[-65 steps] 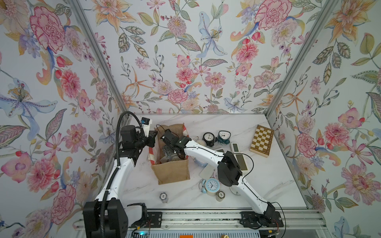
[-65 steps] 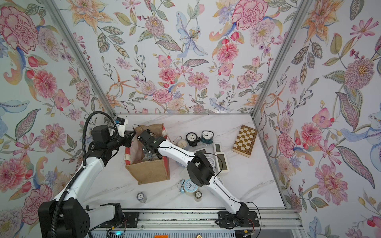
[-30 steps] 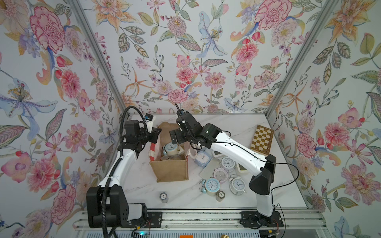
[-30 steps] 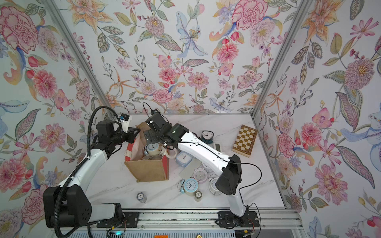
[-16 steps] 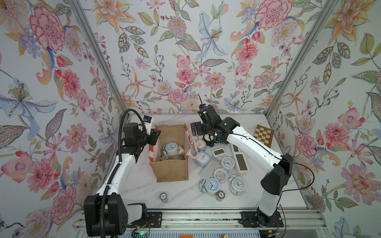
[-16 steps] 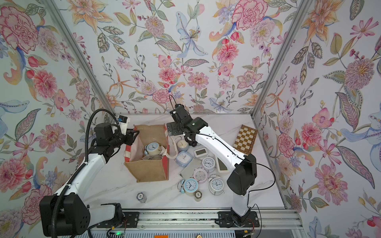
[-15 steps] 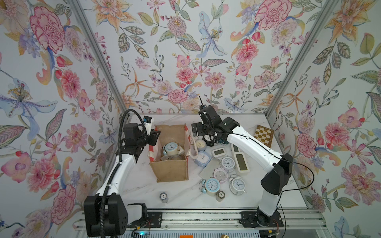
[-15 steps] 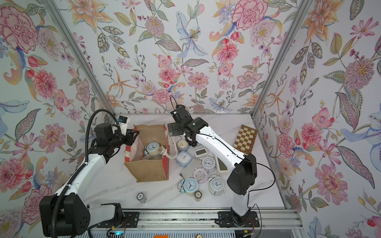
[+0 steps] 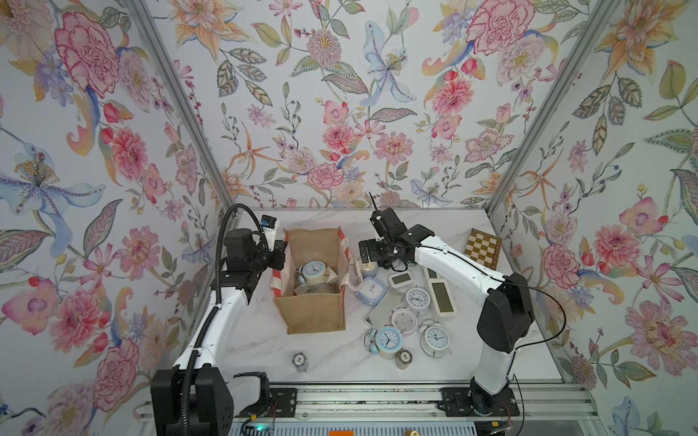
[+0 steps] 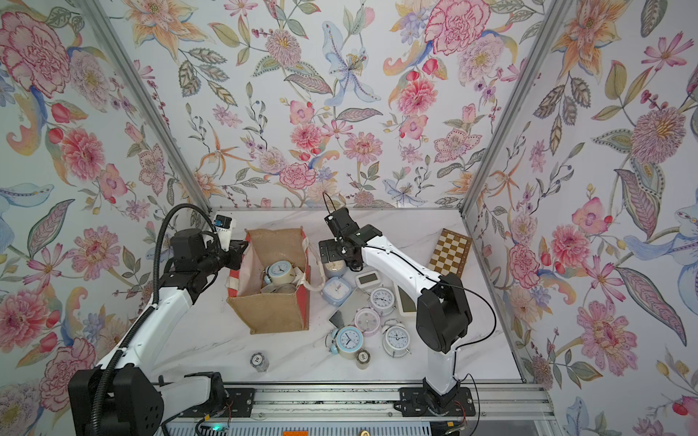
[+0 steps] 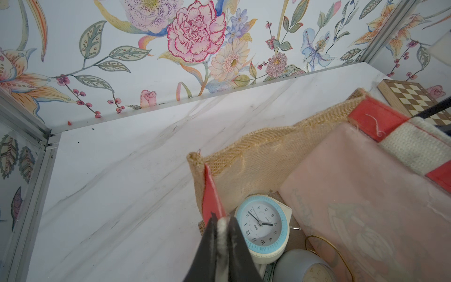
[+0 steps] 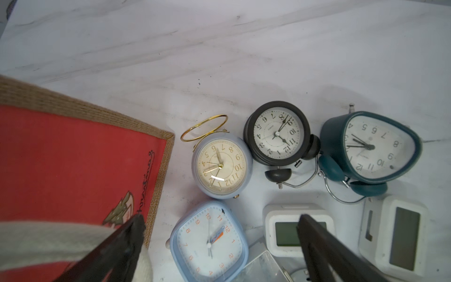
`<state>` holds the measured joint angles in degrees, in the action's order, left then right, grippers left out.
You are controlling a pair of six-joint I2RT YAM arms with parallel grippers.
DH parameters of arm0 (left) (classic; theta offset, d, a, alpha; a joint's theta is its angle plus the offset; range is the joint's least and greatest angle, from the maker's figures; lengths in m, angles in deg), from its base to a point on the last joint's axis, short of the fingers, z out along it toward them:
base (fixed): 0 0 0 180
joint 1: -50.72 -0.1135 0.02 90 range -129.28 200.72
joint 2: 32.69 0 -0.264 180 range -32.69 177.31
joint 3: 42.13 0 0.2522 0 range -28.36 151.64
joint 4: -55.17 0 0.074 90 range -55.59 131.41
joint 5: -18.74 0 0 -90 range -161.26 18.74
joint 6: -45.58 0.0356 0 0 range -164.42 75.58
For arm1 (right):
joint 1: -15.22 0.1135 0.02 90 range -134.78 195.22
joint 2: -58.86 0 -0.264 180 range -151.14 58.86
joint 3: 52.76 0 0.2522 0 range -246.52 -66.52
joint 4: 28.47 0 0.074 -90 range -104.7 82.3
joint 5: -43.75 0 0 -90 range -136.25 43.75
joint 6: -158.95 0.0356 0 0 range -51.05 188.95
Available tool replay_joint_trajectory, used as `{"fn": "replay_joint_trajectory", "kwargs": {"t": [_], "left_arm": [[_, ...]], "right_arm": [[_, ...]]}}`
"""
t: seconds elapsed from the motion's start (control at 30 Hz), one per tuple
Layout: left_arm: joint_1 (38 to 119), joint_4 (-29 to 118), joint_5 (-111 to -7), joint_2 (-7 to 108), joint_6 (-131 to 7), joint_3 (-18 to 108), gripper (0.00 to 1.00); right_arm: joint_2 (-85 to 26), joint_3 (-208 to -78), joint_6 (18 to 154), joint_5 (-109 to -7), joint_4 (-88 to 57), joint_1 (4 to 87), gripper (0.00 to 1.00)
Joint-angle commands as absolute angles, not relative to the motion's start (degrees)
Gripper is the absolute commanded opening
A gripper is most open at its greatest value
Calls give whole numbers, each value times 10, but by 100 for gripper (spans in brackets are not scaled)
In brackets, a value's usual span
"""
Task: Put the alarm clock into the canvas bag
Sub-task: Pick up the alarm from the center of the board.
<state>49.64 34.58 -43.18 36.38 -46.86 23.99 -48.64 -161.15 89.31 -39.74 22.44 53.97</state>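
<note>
The marble counter (image 9: 260, 339) carried everything. The left arm (image 9: 226, 305) reached to the bag (image 9: 313, 313), and its jaws were pressed together on the top edge of the striped side panel facing it. In the left wrist view a white strip of fabric was pinched between them. The right arm (image 9: 453, 268) hung above the counter just beside the bag's opposite side. Its jaws were spread wide with nothing between them, over a cluster of other clocks (image 9: 408, 313). The bag stood upright with its mouth open between the two arms, in both top views. A chessboard (image 9: 482, 249) lay near the back right corner, well apart from the bag. The clock (image 9: 312, 271), cream with a light blue rim, lay face up inside the bag, its dial plain in the left wrist view (image 11: 262, 225). Below the right jaws were a square blue clock (image 12: 210, 241), a black clock (image 12: 277, 135) and a teal clock (image 12: 371, 146), close together on the counter.
</note>
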Motion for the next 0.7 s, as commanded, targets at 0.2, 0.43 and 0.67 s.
{"fn": "replay_joint_trajectory", "kwargs": {"t": [0.2,0.43,0.67], "left_arm": [[501,350,-417,360,-464,233,7],[501,353,-418,358,-465,230,7],[501,357,-412,363,-468,231,7]], "right_arm": [[-538,-1584,839,-471,183,527,99],[-580,-1598,807,-503,183,509,98],[-617,-1629,798,-496,183,506,98]]}}
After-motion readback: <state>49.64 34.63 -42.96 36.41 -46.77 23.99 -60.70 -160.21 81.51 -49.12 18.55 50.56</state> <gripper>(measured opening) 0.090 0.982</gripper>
